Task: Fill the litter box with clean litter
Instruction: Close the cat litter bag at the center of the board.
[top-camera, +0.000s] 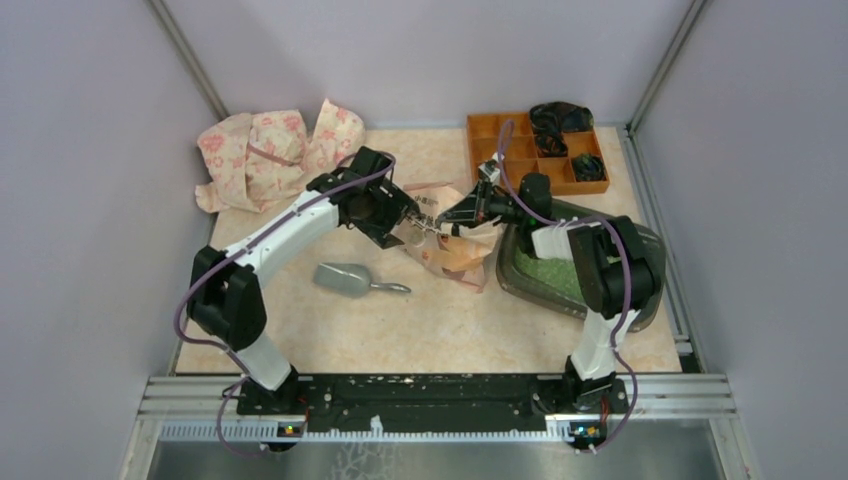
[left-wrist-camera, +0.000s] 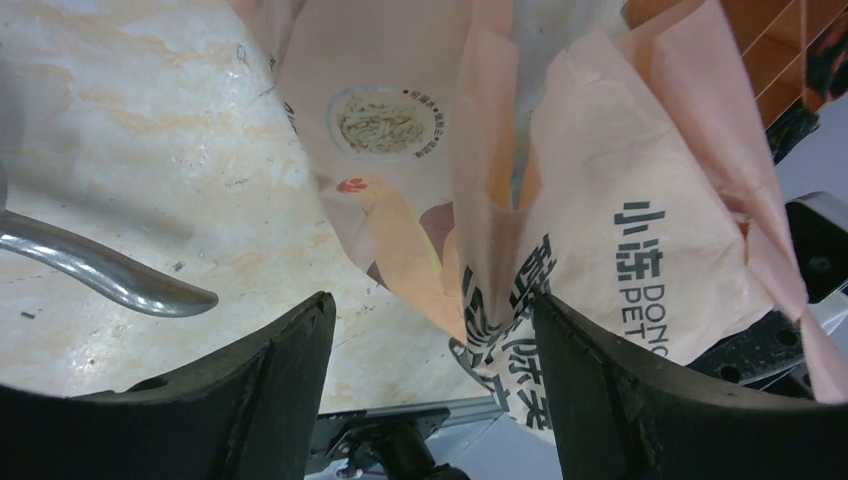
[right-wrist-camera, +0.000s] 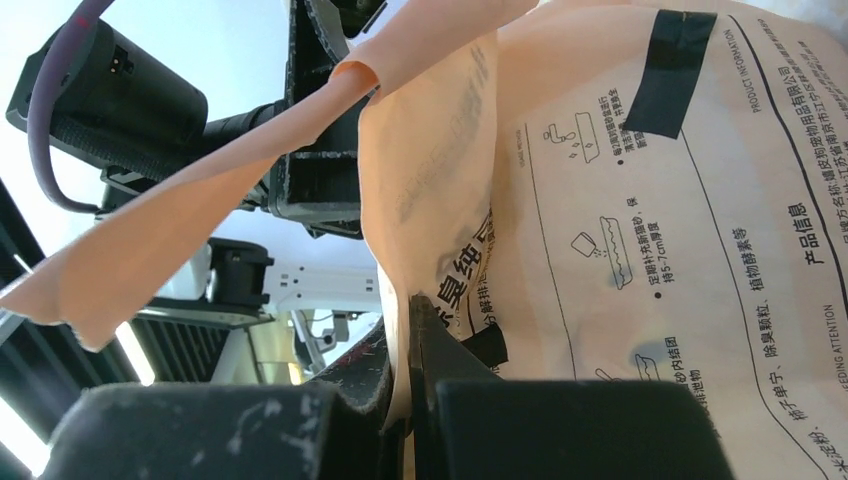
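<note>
The dark grey-green litter box (top-camera: 640, 300) sits at the right, partly under my right arm, with light-green clean litter (top-camera: 548, 270) in it. A peach printed litter bag (top-camera: 455, 252) is held up left of the box. My right gripper (top-camera: 458, 214) is shut on a fold of the bag's edge (right-wrist-camera: 405, 330); the bag's printed panel (right-wrist-camera: 650, 200) fills the right wrist view. My left gripper (top-camera: 413, 222) is open, its jaws wide apart around a lower fold of the bag (left-wrist-camera: 560, 200). That fold lies against the right fingertip (left-wrist-camera: 560, 330).
A grey scoop (top-camera: 343, 279) lies on the table left of the bag; its metal handle (left-wrist-camera: 100, 268) shows in the left wrist view. An orange organiser (top-camera: 520, 150) with black items stands at the back right. A floral pink cloth (top-camera: 270, 155) lies at the back left.
</note>
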